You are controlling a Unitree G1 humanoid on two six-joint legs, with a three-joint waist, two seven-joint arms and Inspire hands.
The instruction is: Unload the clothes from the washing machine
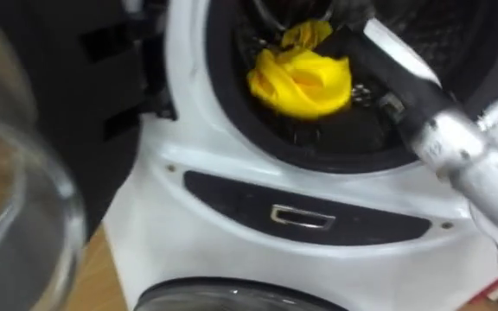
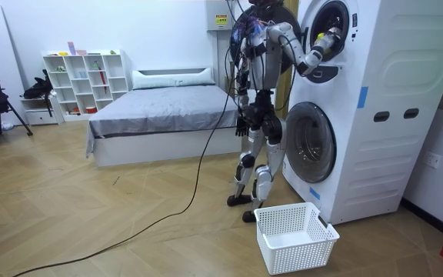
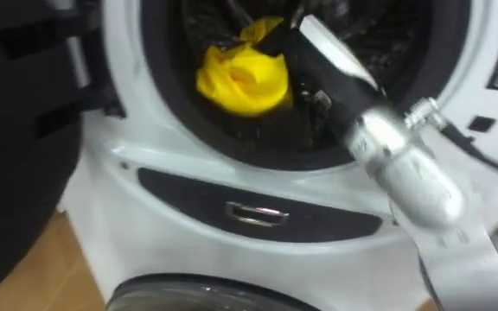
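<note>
A bunched yellow cloth [image 1: 302, 82] sits at the front of the upper washing machine's drum [image 1: 456, 34], on the dark door seal, with a strip of it drawn upward. My right arm comes in from the lower right, and my right hand [image 1: 342, 33] is inside the drum at the top of the cloth; its fingers are hidden there. In the room view I stand facing the stacked machines [image 2: 375, 108], right arm raised into the upper opening beside the yellow cloth [image 2: 319, 36]. My left hand [image 2: 241, 121] hangs by my hip.
The upper machine's glass door [image 1: 15, 216] stands swung open at my left. Below the drum is a dark panel [image 1: 305, 216], then the lower machine's round door [image 2: 310, 142]. A white laundry basket [image 2: 294, 235] stands on the floor by my feet. A bed [image 2: 160, 108] lies behind me.
</note>
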